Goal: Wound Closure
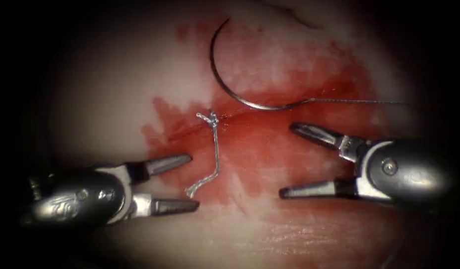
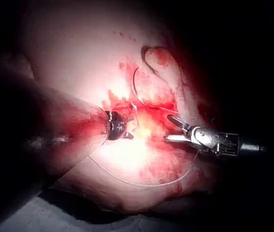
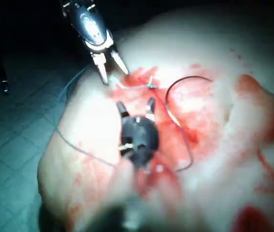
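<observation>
The curved needle (image 1: 225, 87) lies free on the tissue (image 1: 105, 99), above the cut (image 1: 225, 118); neither tool holds it and it is not in the tissue. Its thread (image 1: 359, 101) trails off to the right. A tied knot (image 1: 210, 118) sits on the cut, and its pale cut tail (image 1: 215, 159) hangs down between the tools. My left tool (image 1: 194, 181) is open and empty, just left of the tail. On the right, my right tool (image 1: 286, 160) is wide open and empty. The right wrist view shows the right tool (image 3: 136, 107), the left tool (image 3: 114, 76) and the needle (image 3: 188, 78).
Red fluid (image 1: 289, 149) stains the tissue around the cut and under the right tool. In the left wrist view a long loop of thread (image 2: 142, 184) lies over the tissue's near side, below the right tool (image 2: 172, 129). Beyond the tissue's edge lies a tiled surface (image 3: 16, 145).
</observation>
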`<control>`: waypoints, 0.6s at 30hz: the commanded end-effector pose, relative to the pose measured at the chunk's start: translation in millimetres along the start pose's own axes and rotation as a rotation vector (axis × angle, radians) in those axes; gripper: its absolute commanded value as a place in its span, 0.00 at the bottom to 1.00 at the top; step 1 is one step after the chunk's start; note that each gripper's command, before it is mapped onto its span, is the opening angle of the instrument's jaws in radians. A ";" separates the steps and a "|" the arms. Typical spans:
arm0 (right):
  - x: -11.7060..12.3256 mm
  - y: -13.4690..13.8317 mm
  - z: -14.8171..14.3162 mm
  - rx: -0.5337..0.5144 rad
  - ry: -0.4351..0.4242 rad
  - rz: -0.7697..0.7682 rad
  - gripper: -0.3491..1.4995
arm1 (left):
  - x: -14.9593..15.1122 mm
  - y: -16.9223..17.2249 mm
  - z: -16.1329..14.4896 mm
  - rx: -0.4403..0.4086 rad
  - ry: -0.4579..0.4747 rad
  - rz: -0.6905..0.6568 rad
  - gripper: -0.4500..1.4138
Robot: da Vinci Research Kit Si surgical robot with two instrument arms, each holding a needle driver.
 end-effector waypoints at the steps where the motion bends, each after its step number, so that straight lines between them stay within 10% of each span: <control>1: -0.1 -0.2 0.9 0.001 0.004 0.000 0.97 | 0.0 0.0 0.8 0.005 -0.001 0.001 0.30; 4: -0.1 -0.2 0.9 0.001 0.004 0.000 0.97 | -0.2 0.1 0.9 -0.020 0.015 0.039 0.05; 18: 0.1 -1.0 2.2 0.016 0.002 -0.012 0.96 | 1.7 -2.9 -2.0 -0.087 0.076 0.131 0.05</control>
